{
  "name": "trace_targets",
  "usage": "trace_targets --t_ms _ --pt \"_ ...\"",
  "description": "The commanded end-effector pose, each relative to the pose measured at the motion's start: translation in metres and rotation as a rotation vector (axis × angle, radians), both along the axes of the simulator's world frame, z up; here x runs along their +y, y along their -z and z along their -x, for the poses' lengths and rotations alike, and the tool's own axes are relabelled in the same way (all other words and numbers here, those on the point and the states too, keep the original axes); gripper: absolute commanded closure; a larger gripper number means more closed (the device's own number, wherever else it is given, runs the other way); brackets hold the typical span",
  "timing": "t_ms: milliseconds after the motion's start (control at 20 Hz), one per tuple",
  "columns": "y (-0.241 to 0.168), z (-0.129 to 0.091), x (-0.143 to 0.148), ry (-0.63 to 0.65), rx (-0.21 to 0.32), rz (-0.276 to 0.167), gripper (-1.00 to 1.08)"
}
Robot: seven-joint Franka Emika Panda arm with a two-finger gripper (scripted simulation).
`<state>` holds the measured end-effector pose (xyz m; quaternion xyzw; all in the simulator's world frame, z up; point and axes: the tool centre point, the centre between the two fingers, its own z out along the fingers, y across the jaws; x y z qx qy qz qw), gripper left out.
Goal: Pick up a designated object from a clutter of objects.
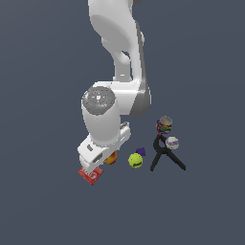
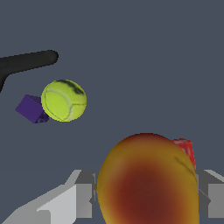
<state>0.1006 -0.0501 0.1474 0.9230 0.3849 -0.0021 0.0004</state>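
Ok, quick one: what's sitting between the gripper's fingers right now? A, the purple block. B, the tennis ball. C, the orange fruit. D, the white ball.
C: in the wrist view the orange fruit fills the space between the gripper fingers, while the tennis ball and purple block lie apart from it on the floor.

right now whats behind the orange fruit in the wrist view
A corner of the flat red packet shows behind the orange fruit, which sits between the hand's fingers; the rest of the packet is covered.
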Motion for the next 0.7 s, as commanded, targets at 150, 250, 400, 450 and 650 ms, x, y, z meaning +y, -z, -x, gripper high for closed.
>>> trace_targets --t_ms 150,250,400,450,650 --pt "-0.051 0.021 0.043 -0.001 -0.002 0.002 1.08" --pt "-0.069 0.029 0.058 -0.001 -0.002 0.002 1.08" --pt "-0.097 0.040 0.082 -0.002 -0.002 0.003 1.08" --pt "-0.106 0.044 0.090 -0.002 -0.002 0.003 1.08" --pt "-0.144 0.059 0.121 -0.002 -0.002 0.003 1.08"
